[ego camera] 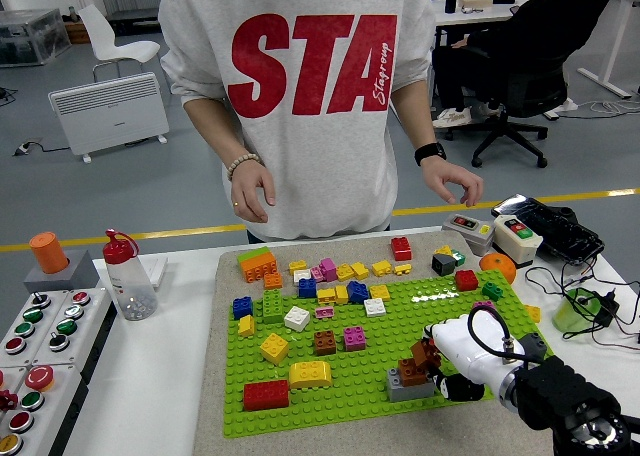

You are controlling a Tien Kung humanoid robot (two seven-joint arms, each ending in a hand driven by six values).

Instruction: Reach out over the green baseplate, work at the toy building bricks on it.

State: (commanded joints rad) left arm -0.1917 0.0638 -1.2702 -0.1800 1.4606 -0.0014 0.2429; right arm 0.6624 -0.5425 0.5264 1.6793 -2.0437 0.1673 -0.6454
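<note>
Over the green baseplate's right corner, the robot hand is at a brown brick.

On the tabletop (150,376), the green baseplate (340,386) carries many scattered toy bricks, and the right robot hand (455,361) reaches in from the lower right, its fingers (440,338) holding a tilted brown brick just above another brown brick that sits on a grey brick (406,386). Judging by the loose spread of bricks, most of the work seems left to do. The left arm is out of sight. A person (300,86) stands at the far side, both hands raised clear of the bricks.
</note>
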